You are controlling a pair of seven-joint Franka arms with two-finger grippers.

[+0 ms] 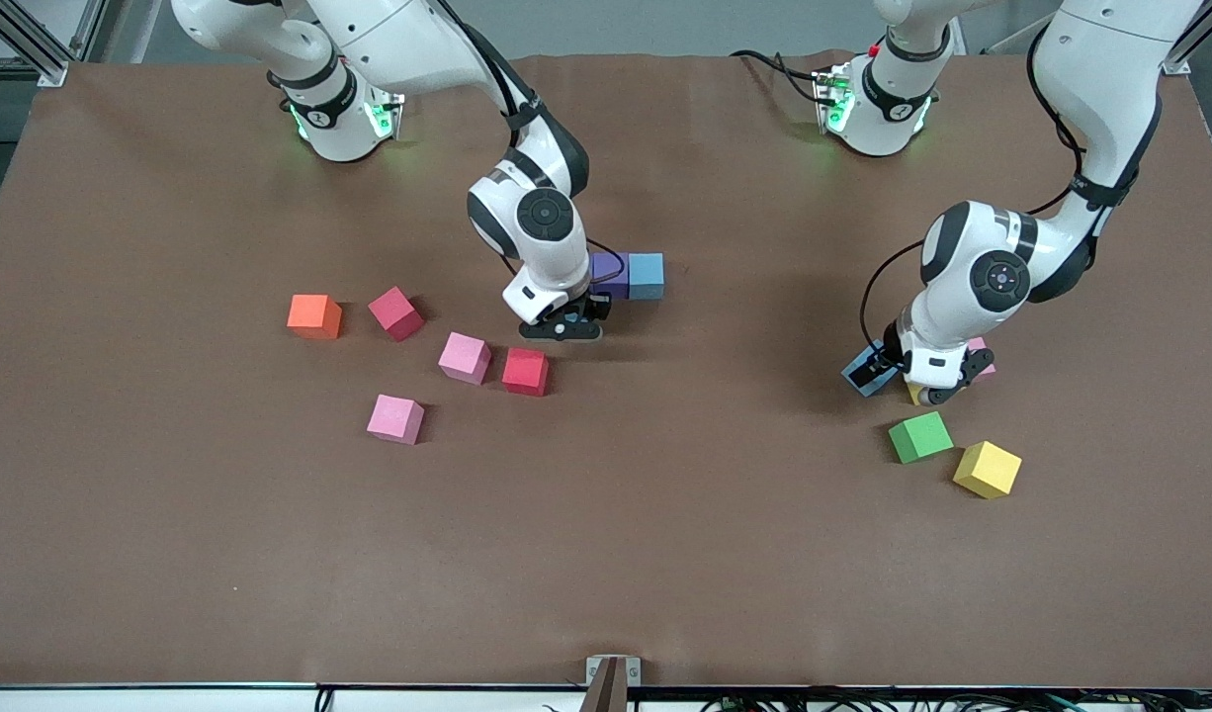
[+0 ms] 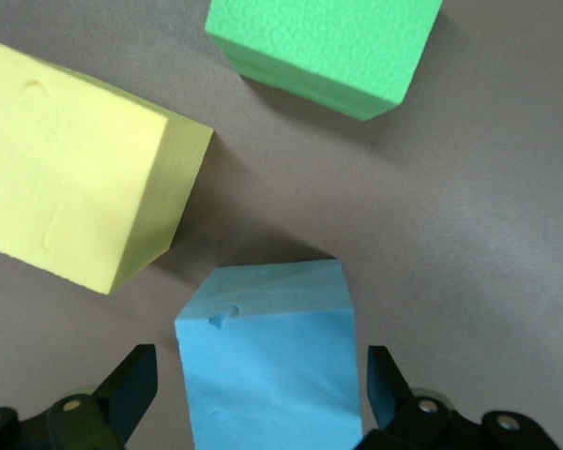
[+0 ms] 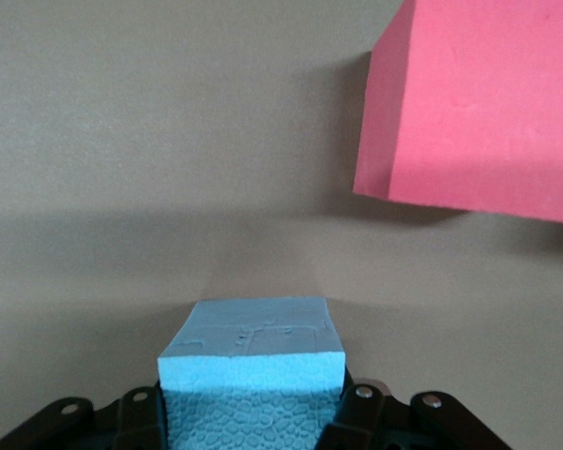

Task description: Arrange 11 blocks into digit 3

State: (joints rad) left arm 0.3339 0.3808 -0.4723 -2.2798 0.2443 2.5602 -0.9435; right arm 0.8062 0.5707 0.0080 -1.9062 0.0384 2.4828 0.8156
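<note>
Right tool grips a blue cube beside the purple cube, ready to place; left tool, open, straddles another blue cube, must close.

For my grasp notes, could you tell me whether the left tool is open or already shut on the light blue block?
Open. In the left wrist view, the left tool straddles the light blue block, with visible gaps between both fingertips and the block's sides.
</note>
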